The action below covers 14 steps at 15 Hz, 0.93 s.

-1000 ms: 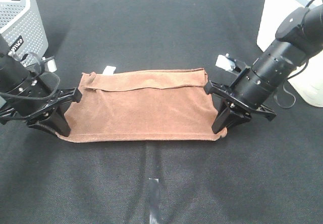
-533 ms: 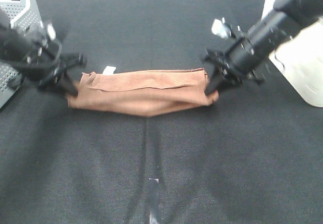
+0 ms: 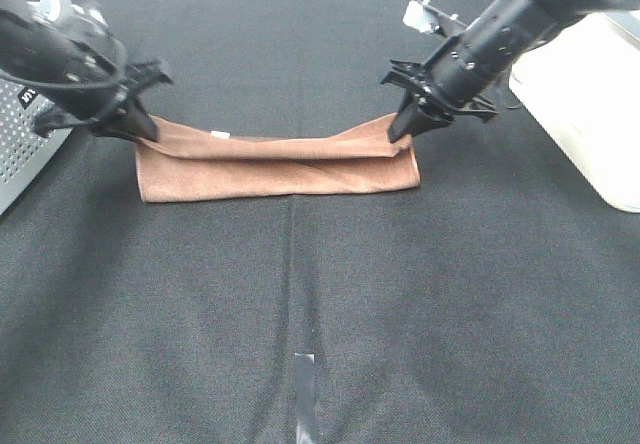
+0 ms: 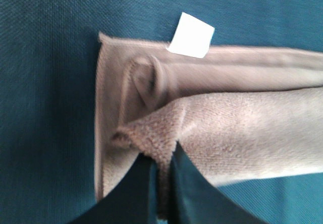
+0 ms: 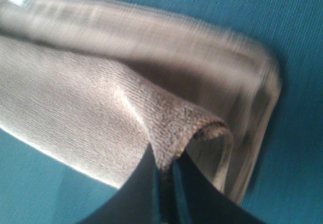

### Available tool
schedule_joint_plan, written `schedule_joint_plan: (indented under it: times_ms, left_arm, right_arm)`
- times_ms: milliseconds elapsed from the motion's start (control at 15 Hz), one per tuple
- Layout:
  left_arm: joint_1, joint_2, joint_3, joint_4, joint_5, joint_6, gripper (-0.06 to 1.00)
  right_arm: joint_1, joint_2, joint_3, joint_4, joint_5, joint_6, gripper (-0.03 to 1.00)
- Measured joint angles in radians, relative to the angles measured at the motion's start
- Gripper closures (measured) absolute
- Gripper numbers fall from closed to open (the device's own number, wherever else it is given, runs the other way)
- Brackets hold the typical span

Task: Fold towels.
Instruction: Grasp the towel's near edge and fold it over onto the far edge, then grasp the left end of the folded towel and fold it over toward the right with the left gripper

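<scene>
**Towel fold, high view with both wrist views, read left to right.** At far left we see the left gripper (image 3: 140, 129), its jaws clenched on a raised corner of the towel (image 3: 280, 169). The wrist view shows that plush corner pinched between the two dark fingers. The hemmed lower layer lies flat just under and beyond the fingertips. A white tag (image 3: 219, 135) sits on the far hem, just inboard of this gripper. A grey perforated basket (image 3: 15, 164) stands outboard of it.

From this grip the towel runs rightward as a narrow folded band on the black table cover (image 3: 320, 294). Its upper layer sags between the two grips. At the band's right end the right gripper (image 3: 398, 129) likewise clamps a lifted corner. There too the lower layers spread beneath and past the fingertips.

Compared with one second ago, both grippers have travelled from the near edge of the cloth to its far edge, carrying their corners along. The towel, then a broad sheet, is now a slim strip.
</scene>
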Motion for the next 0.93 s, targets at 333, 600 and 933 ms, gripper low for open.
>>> schedule_joint_plan:
  times_ms: [333, 600, 933]
  left_arm:
    - [0.000, 0.055, -0.013, -0.011, -0.012, 0.000, 0.81]
    - [0.000, 0.055, -0.014, -0.033, -0.012, 0.000, 0.25]
    - [0.000, 0.055, -0.014, -0.021, 0.014, -0.046, 0.10]
  right_arm:
    - [0.000, 0.047, -0.027, -0.086, -0.031, 0.087, 0.95]
    - [-0.001, 0.047, -0.030, -0.102, 0.012, 0.105, 0.39]
    - [-0.001, 0.045, -0.079, -0.126, 0.103, 0.105, 0.06]
